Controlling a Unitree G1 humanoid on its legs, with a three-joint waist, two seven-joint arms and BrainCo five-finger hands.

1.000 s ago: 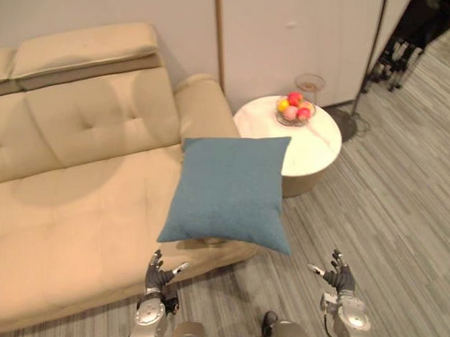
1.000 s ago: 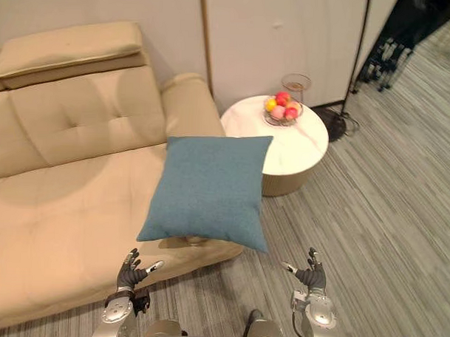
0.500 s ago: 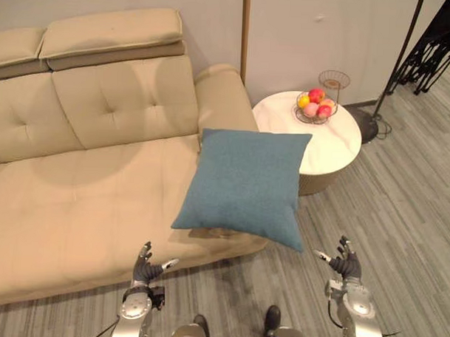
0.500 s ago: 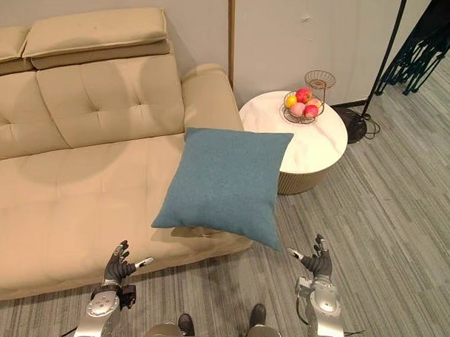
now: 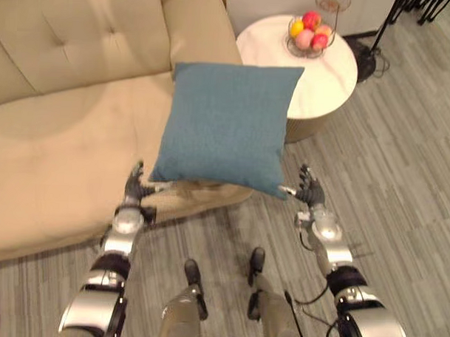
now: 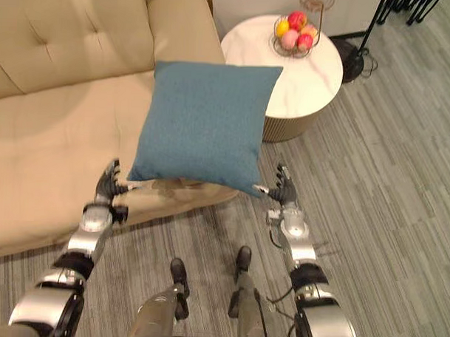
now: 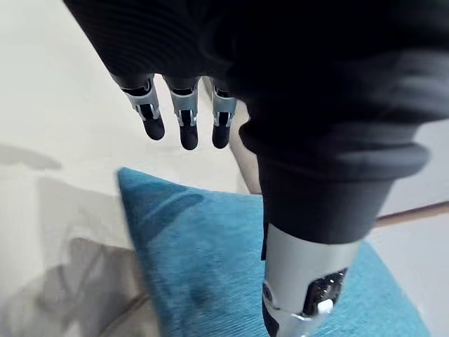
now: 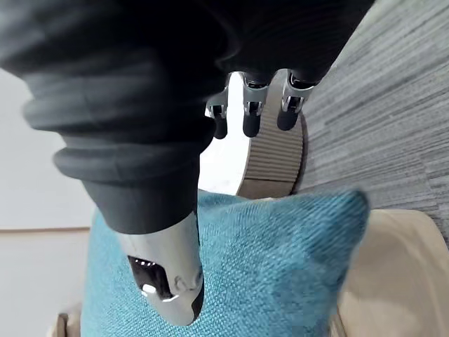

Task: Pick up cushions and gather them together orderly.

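Looking down on a square blue cushion (image 5: 226, 124), lying flat at the front edge of a beige sofa (image 5: 55, 155), close to the armrest (image 5: 200, 27), with one near corner hanging out over the grey plank floor (image 5: 403, 160).

Hovering at the cushion's near left corner: the left hand (image 5: 134, 186), fingers straight and spread wide, holding nothing, thumb pointing at the corner from just beside it. Not possible to tell whether touching the cloth.

Mirroring it at the near right corner: the right hand (image 5: 310, 192), also spread wide and holding nothing, thumb tip just beside the overhanging corner.

Seen from the left wrist: dark-tipped fingers (image 7: 186, 119) hanging straight, apart from the blue cloth lying beyond them. Seen from the right wrist: fingers (image 8: 252, 112) likewise straight, with the cushion below and the ribbed side of a round table past it.

Standing beyond the cushion, beside the sofa's end: a white round tabletop (image 5: 324, 76), carrying a wire bowl (image 5: 309, 35) of red, pink and yellow fruit.
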